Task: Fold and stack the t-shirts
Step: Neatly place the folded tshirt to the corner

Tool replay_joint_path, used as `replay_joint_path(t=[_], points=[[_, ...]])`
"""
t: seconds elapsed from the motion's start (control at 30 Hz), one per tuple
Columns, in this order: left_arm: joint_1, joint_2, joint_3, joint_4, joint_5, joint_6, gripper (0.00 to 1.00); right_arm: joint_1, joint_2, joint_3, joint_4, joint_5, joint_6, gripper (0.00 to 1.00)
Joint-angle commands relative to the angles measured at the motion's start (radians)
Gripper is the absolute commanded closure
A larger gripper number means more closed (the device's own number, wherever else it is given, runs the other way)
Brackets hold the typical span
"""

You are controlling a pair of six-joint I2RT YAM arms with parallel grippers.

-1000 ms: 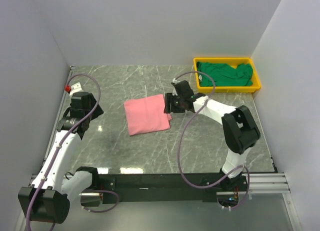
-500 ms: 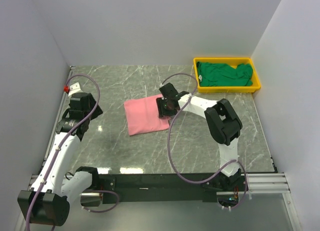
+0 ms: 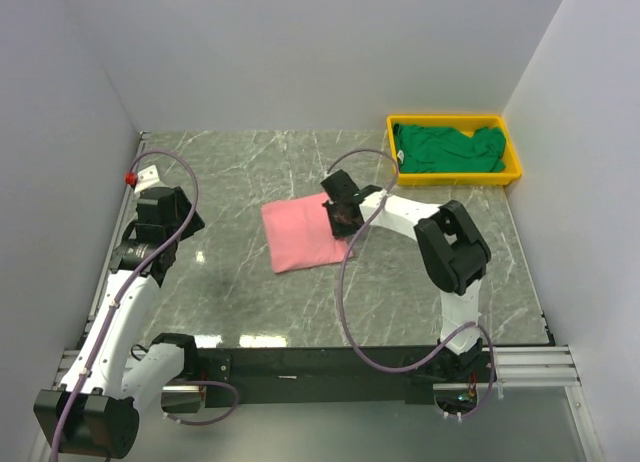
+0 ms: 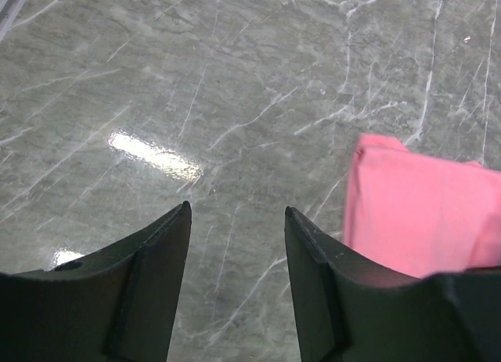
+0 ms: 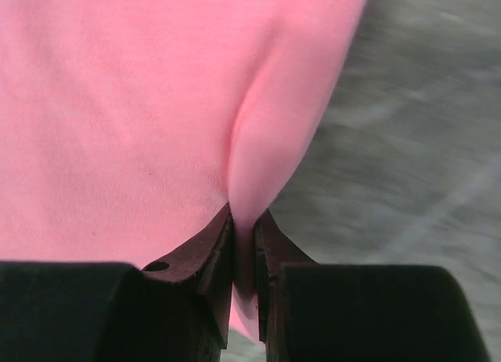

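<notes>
Pink t-shirt (image 3: pixel 303 236): folded flat on marble table (image 3: pixel 230 302), its edge pinched in a fold between the closed jaws of right gripper (image 5: pixel 244 221).
Green t-shirt (image 3: pixel 447 148): bunched in yellow tray (image 3: pixel 455 121), beyond and right of that gripper.
Left gripper (image 4: pixel 236 221): jaws apart, empty, pink cloth ahead to its right.

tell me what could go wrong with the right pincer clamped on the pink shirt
The right pincer pinches only a thin ridge at the edge of the pink shirt, so a pull may slip free or peel the top layer and spoil the fold. The left pincer hangs open, off the cloth, so nothing pins the shirt; it could slide whole.
</notes>
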Motion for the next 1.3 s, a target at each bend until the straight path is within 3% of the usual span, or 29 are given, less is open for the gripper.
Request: replay_joint_path(t=[0.0, 0.4, 0.7, 1.27], points=[[0.003, -0.030, -0.004, 0.030, 0.017, 0.022, 0.43, -0.113, -0.093, -0.068, -0.115, 0.149, -0.084, 1.00], [0.001, -0.069, -0.007, 0.036, 0.048, 0.025, 0.43, -0.369, -0.121, -0.107, -0.206, 0.350, -0.215, 1.00], [-0.036, -0.089, -0.007, 0.025, 0.014, 0.026, 0.43, -0.589, -0.108, -0.139, -0.135, 0.409, -0.244, 1.00], [-0.025, -0.025, -0.005, 0.031, 0.042, 0.026, 0.43, -0.862, 0.064, 0.091, -0.126, 0.485, -0.359, 1.00]])
